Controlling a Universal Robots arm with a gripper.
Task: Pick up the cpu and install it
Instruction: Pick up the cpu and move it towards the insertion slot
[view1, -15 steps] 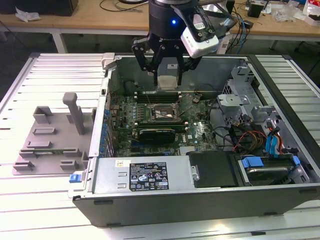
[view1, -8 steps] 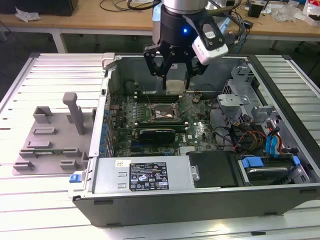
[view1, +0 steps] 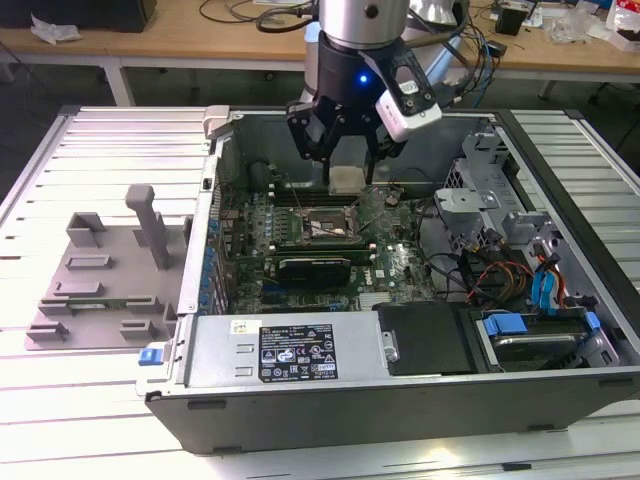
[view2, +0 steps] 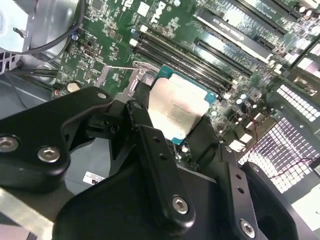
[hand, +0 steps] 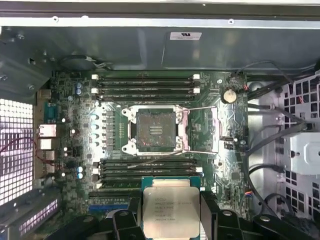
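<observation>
The cpu (view1: 346, 181), a small square chip with a pale silvery top, hangs above the motherboard inside the open computer case (view1: 400, 385). My gripper (view1: 347, 172) is shut on it, one black finger on each side. In both wrist views the cpu (hand: 171, 212) (view2: 175, 107) sits between the fingers (hand: 129, 220) (view2: 145, 125). The black square socket (hand: 154, 131) (view1: 318, 226) lies uncovered on the board, its metal latch frame (hand: 200, 131) swung open to one side. The cpu is held off to the side of the socket, over the memory slots (hand: 145, 170), apart from the board.
Grey plastic fixture blocks (view1: 100, 270) stand on the slatted table at the exterior view's left. Within the case are a drive cage (view1: 480, 190), coloured cables (view1: 500, 275) and a black cover (view1: 425, 335). A wooden desk (view1: 180, 40) runs along the back.
</observation>
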